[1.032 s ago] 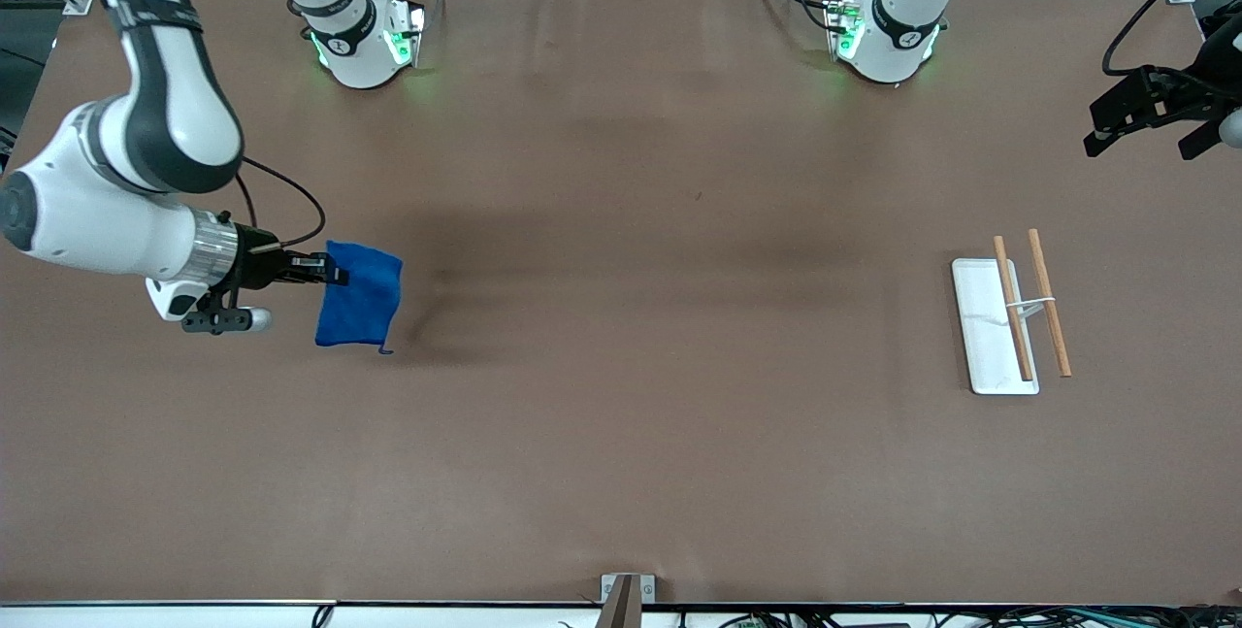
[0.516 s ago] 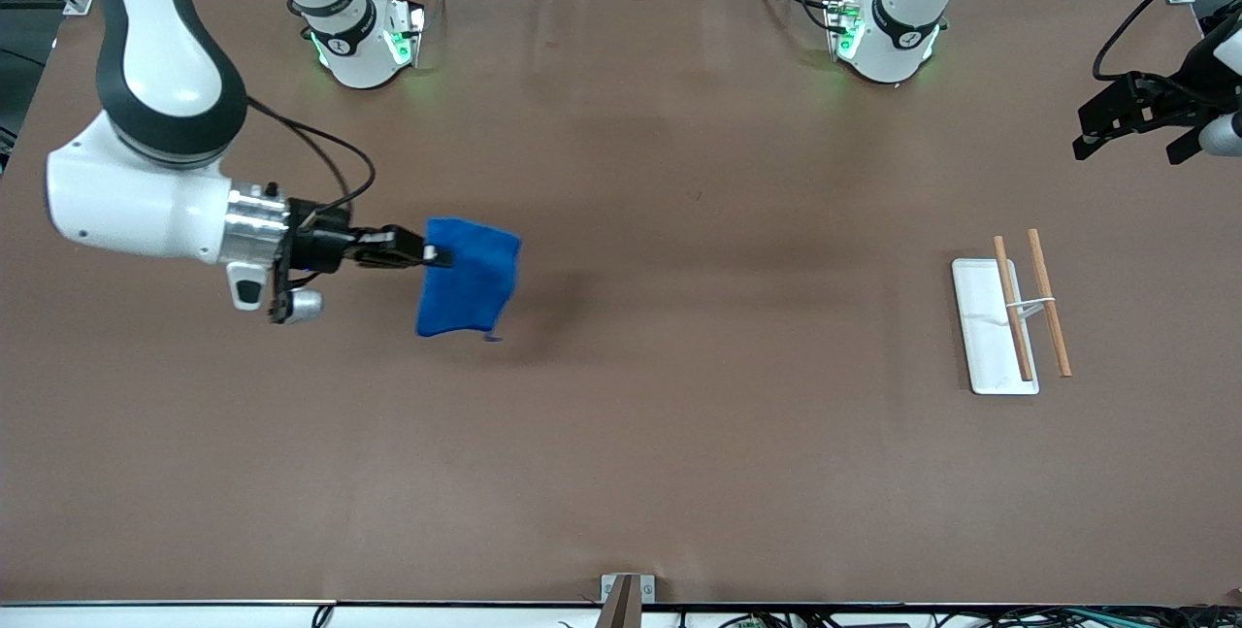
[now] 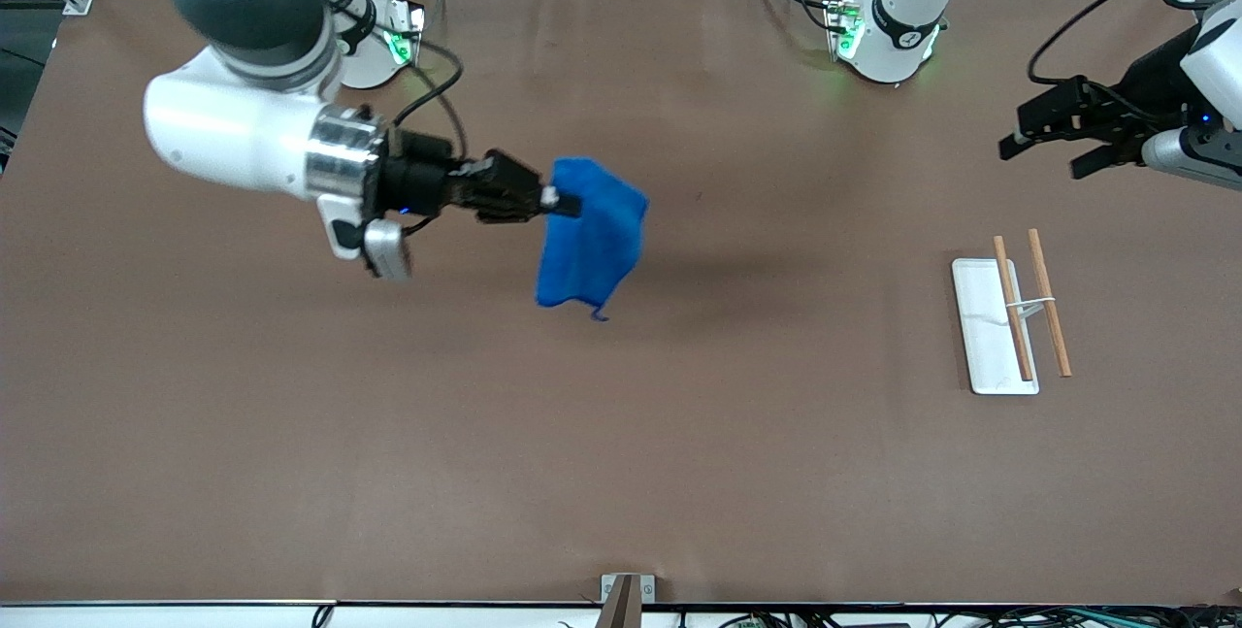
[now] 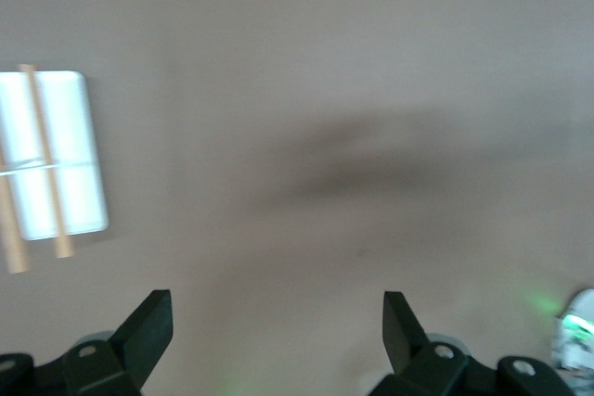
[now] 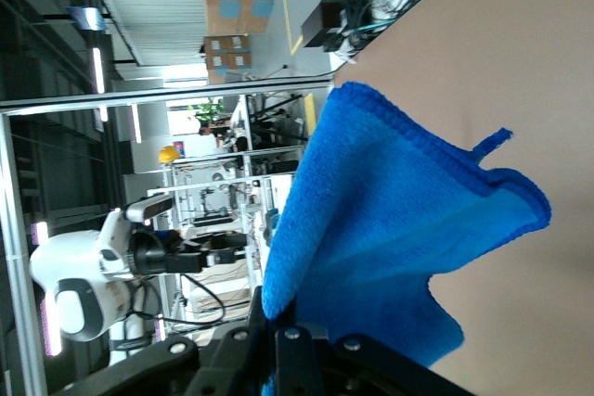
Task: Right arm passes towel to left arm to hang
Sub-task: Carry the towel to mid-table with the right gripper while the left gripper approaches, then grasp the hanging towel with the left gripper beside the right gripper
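**A:** Hanging from the right end effector [image 3: 561, 204], the towel [image 3: 590, 235] droops in the air over the middle of the tabletop [image 3: 621, 473], toward the right arm's end. Its fingers are clamped on the towel's upper edge; the rest falls free, and the small corner loop [image 3: 599, 315] dangles at the lowest point.

**B:** And in the right wrist view?

**A:** The towel [image 5: 390, 238] fills the middle, its stitched border curling outward and the loop [image 5: 489, 142] sticking off one corner. The left arm [image 5: 102, 275] shows small and far off.

**B:** Where is the left end effector [image 3: 1053, 138]?

**A:** Up in the air over the left arm's end of the tabletop, near that edge, with its fingers spread wide and nothing between them. The left wrist view shows the two fingertips [image 4: 148, 326] well apart above bare brown surface.

**B:** The rack?

**A:** The rack [image 3: 1029, 303], two wooden bars above a white tray [image 3: 978, 337], stands at the left arm's end, nearer the front camera than the left end effector. A broad bare stretch of tabletop lies between the towel and the rack.
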`<action>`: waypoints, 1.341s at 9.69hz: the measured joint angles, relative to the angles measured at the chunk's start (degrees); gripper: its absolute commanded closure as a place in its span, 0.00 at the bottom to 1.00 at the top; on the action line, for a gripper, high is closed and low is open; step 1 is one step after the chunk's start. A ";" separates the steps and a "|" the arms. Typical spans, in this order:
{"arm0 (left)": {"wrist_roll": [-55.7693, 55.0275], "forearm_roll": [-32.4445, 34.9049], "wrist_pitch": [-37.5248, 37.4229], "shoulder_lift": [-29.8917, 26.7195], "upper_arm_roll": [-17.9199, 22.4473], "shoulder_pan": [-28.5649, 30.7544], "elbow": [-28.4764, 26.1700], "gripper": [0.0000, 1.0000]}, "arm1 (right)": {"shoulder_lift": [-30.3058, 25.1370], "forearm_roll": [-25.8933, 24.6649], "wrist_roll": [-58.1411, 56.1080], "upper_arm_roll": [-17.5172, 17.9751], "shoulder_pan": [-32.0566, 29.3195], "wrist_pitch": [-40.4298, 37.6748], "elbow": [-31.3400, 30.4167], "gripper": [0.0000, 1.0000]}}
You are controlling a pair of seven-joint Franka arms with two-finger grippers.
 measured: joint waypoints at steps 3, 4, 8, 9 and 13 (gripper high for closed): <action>0.00 -16.88 -5.69 0.41 1.03 1.26 -1.81 0.00 | 3.38 5.39 -2.91 0.88 7.81 8.37 2.36 1.00; 0.43 -23.02 -9.00 1.07 1.97 1.92 -2.40 0.00 | 3.92 9.93 -7.02 0.90 9.43 9.02 2.54 1.00; 4.12 -41.88 -12.88 9.94 2.07 1.61 -4.11 0.03 | 5.57 23.69 -22.22 0.92 13.27 9.24 2.57 1.00; 5.80 -45.02 -13.08 11.33 1.88 1.36 -5.27 0.04 | 5.62 23.76 -22.33 0.91 13.44 9.31 2.58 1.00; 10.76 -52.74 -9.23 12.54 0.37 -0.18 -12.54 0.05 | 5.62 23.87 -22.38 0.91 13.57 10.19 2.71 1.00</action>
